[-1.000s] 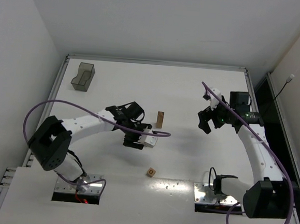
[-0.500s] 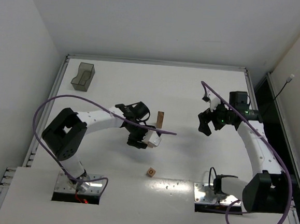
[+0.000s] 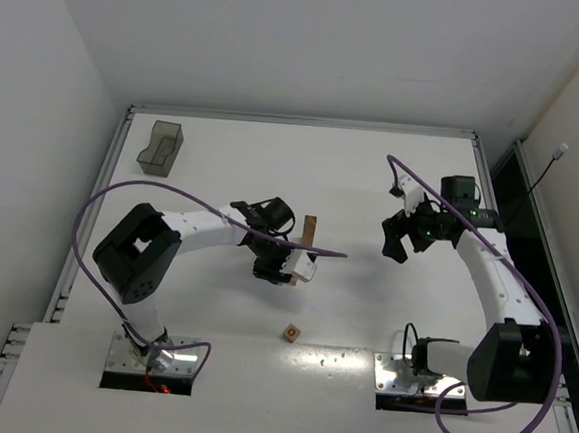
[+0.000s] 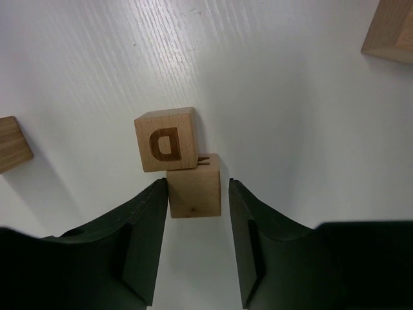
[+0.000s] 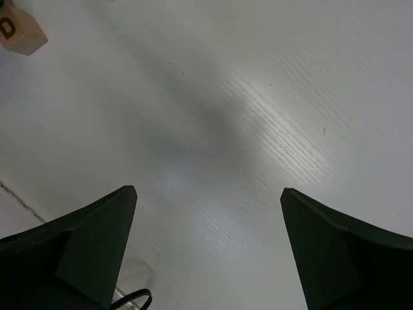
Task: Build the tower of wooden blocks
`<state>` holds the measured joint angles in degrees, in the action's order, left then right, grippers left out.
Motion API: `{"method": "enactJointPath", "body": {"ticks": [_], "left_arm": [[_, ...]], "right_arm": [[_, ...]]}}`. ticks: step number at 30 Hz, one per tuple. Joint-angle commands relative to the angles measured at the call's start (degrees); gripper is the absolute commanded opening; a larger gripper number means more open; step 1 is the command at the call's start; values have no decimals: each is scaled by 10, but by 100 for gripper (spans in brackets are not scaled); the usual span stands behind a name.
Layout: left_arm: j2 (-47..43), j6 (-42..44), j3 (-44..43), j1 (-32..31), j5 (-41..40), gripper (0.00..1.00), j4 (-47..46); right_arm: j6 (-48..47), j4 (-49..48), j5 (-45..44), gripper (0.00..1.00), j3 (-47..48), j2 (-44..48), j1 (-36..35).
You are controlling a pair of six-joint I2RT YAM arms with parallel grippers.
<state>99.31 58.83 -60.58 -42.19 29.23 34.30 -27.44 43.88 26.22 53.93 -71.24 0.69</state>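
**STATUS: LEFT END EFFECTOR AROUND ONE BLOCK, RIGHT END EFFECTOR SPREAD**

1. Left end effector (image 4: pixel 197 185): its two fingers (image 4: pixel 145 232) bracket one plain block (image 4: pixel 193 188). The block touches one finger, and a sliver of worktop (image 4: pixel 290 116) shows at the other. It cannot be told whether the block is clamped.
2. One D block (image 4: pixel 166 140) touches the far edge of the plain block and is offset to one side. It cannot be told whether the two are stacked or lie side by side.
3. Two further blocks are cut off in the left wrist view: one edge block (image 4: pixel 13 143) and one corner block (image 4: pixel 392 31). That view shows four blocks in total.
4. Right end effector (image 5: pixel 206 194): the fingers are spread wide with nothing between them. One lettered cube (image 5: pixel 18 33) is cut off at the corner of the view.
5. Top view: one tower (image 3: pixel 309 231) stands upright near the middle of the worktop, just beside the left end effector on its far-edge side. Its block count cannot be made out.
6. One loose cube (image 3: pixel 291 332) with a dark ring mark lies near the near edge, well apart from both end effectors.
7. One bin (image 3: pixel 161 147) stands near the far left corner.
8. In the top view the left end effector hides the blocks at its fingers.
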Motion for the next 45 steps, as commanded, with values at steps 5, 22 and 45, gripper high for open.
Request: {"method": "enactJointPath", "body": {"ticks": [5,22,45], "left_arm": [[11,-12,-23,-17,28,35,-20],[-102,-172,109,-18,42,0,-178],[-68,-438,-281,40,8,0,107]], "right_arm": [[-17,-9,20,91,19,-10,4],[-22,-4,15,87,24,-10,9],[11,-14,31,86,64,-45,4]]}}
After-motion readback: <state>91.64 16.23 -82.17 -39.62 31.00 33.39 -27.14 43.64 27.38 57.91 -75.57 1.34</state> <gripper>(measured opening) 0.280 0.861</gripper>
